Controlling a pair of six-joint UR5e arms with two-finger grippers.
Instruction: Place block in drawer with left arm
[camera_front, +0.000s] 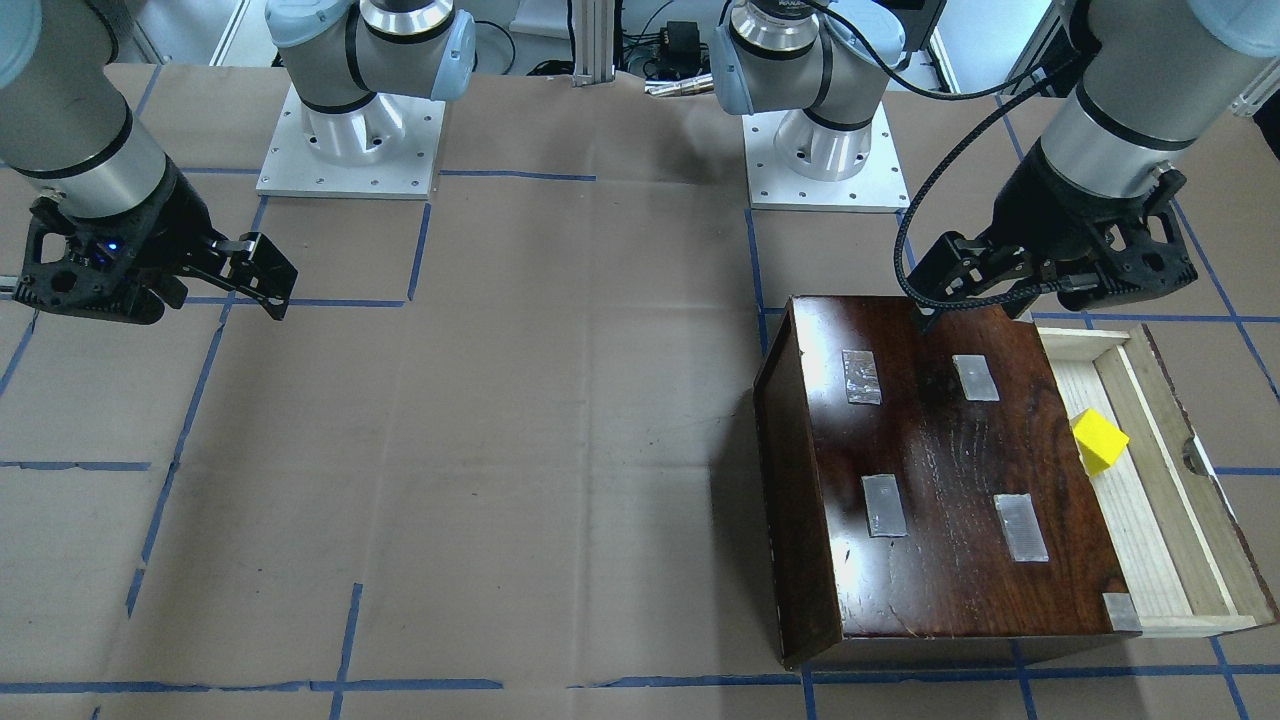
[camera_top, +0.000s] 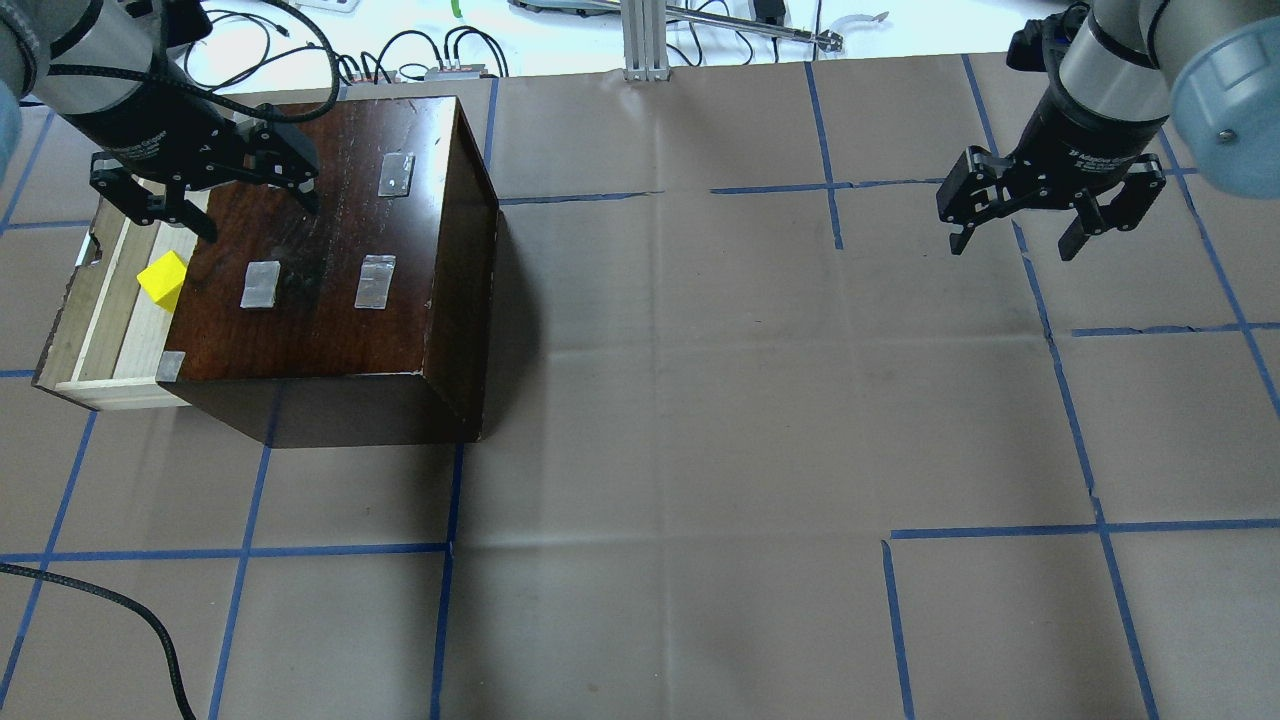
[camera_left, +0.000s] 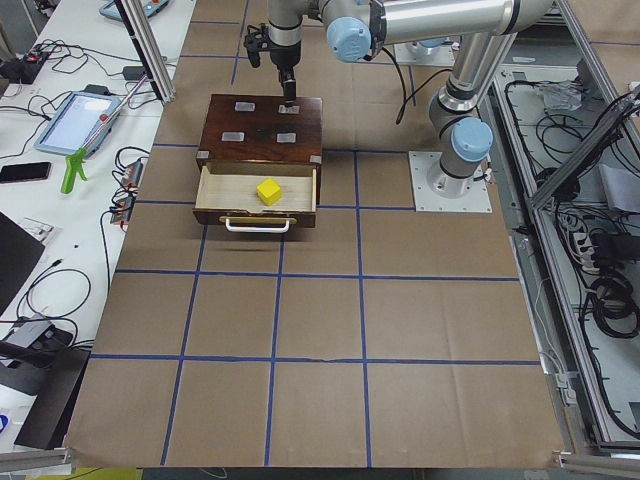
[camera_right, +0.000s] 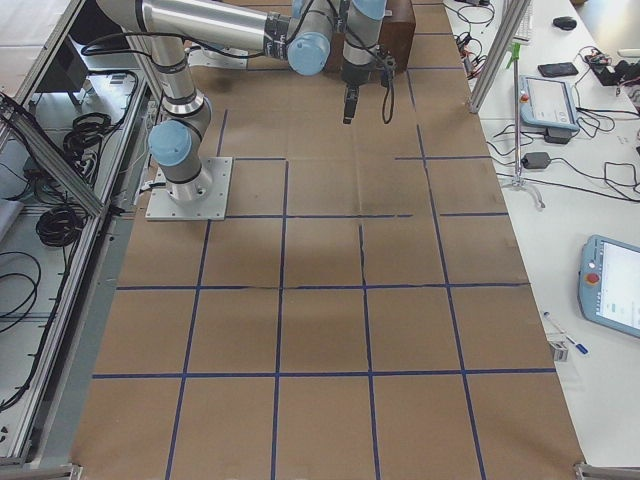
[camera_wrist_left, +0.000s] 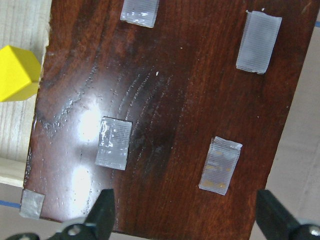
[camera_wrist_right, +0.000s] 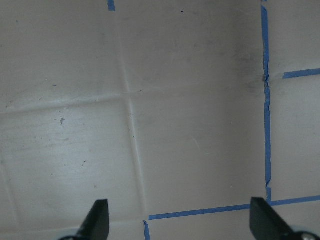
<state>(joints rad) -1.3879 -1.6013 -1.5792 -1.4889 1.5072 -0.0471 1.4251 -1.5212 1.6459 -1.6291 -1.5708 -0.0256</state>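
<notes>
- Overhead: the left pincer (camera_top: 255, 212) hangs open and empty over the glossy dark-brown box (camera_top: 330, 240). The block (camera_top: 163, 280) lies at about 8 o'clock from it, apart from both fingers, inside the pulled-out drawer (camera_top: 95, 300). It is a bright yellow, sharp-edged cube that sits canted against the box's front edge. The left arm is by far the nearer one. The right pincer (camera_top: 1012, 245) is also spread and holds nothing, well apart at 3 o'clock over the bare bench (camera_top: 700, 420).
- Front-facing: the block is at 5 o'clock from the left pincer. The drawer is a wide, shallow tray of pale raw wood, with its long axis running along the box front. Dull grey tape patches (camera_front: 884, 505) sit on the lacquered top.
- Left side: the block rests near the tray's middle, behind a dark front panel with a pale handle (camera_left: 258, 226).
- Left wrist: the fingertips are wide apart at 6 o'clock, and the block is at 10 o'clock, beyond the top's edge.
- Right wrist: it shows only creased brown paper and blue tape lines, between two parted fingertips.
- Judgement: the placing looks done, so the next move is a clear lift away.
</notes>
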